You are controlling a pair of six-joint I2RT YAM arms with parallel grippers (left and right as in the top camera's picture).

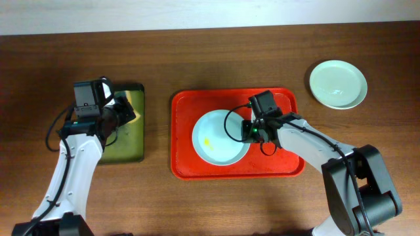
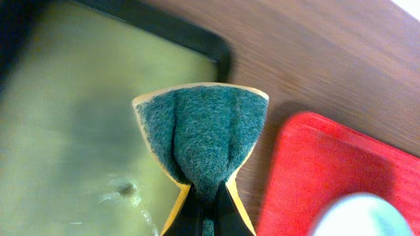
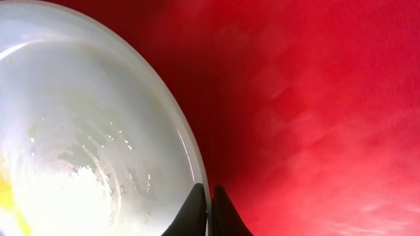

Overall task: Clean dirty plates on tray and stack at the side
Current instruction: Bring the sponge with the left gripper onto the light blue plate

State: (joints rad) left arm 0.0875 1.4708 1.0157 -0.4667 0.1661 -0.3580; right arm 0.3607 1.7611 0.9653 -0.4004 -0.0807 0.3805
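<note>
Clamped tight in my left gripper (image 2: 207, 219), a folded green-and-yellow scouring sponge (image 2: 203, 131) hung over the edge of a small black-rimmed olive-green tray (image 2: 65, 131) on the brown wooden table (image 1: 197, 46). My right gripper (image 3: 209, 206) had its fingertips pinched nearly together on the right rim of a pale round shallow plate (image 1: 216, 141), marked with a yellow smear, which lay in the large red plastic tray (image 1: 285, 164) at the table's centre. A second, pale green plate (image 1: 338, 84) sat well apart on the wood, toward the far right.
</note>
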